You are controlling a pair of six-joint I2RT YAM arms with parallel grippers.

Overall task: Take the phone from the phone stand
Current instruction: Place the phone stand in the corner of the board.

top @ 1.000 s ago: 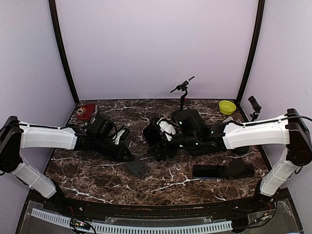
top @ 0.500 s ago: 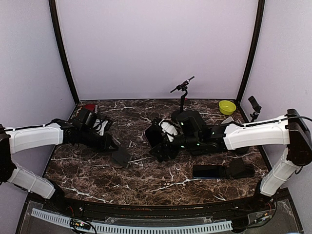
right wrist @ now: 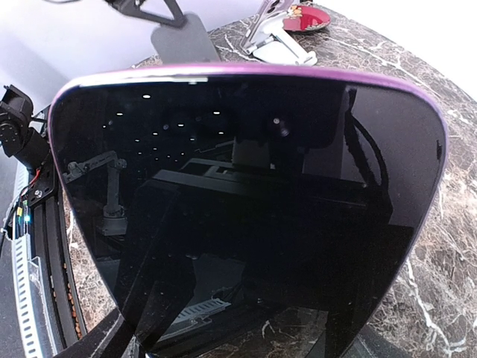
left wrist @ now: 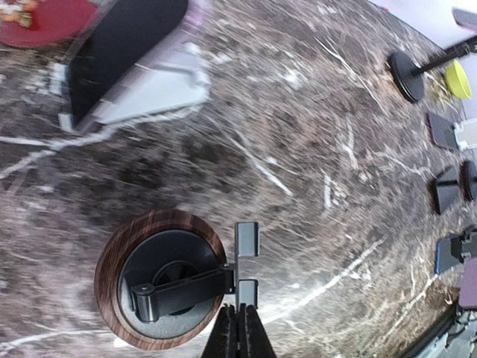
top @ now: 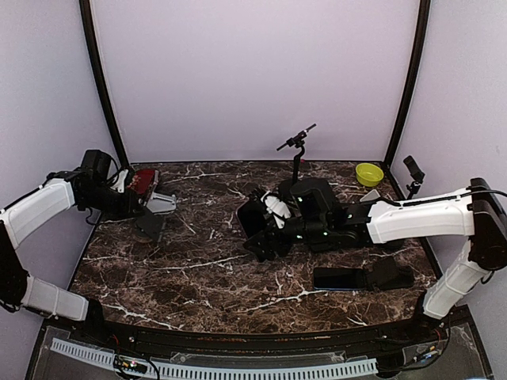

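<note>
My right gripper (top: 266, 230) is shut on a black-screened phone with a purple rim (top: 252, 219), held upright at the table's middle. The phone (right wrist: 246, 201) fills the right wrist view and hides the fingers. My left gripper (top: 141, 212) is at the far left of the table, shut on the thin plate of a black phone stand (top: 151, 227). In the left wrist view the stand has a round wood-rimmed base (left wrist: 160, 287), and my left gripper (left wrist: 240, 312) pinches its plate edge. The stand (right wrist: 182, 37) holds no phone.
A silver stand bearing a dark phone (left wrist: 127, 67) and a red dish (top: 142, 180) sit at the back left. A black boom stand (top: 297, 150) and a yellow bowl (top: 369, 173) are at the back. A second phone (top: 339, 278) lies beside a black stand (top: 392, 273) at the front right.
My left arm has swung from the table's middle to the far left and back, carrying the black stand away from the phone. The right arm with the phone has barely moved.
</note>
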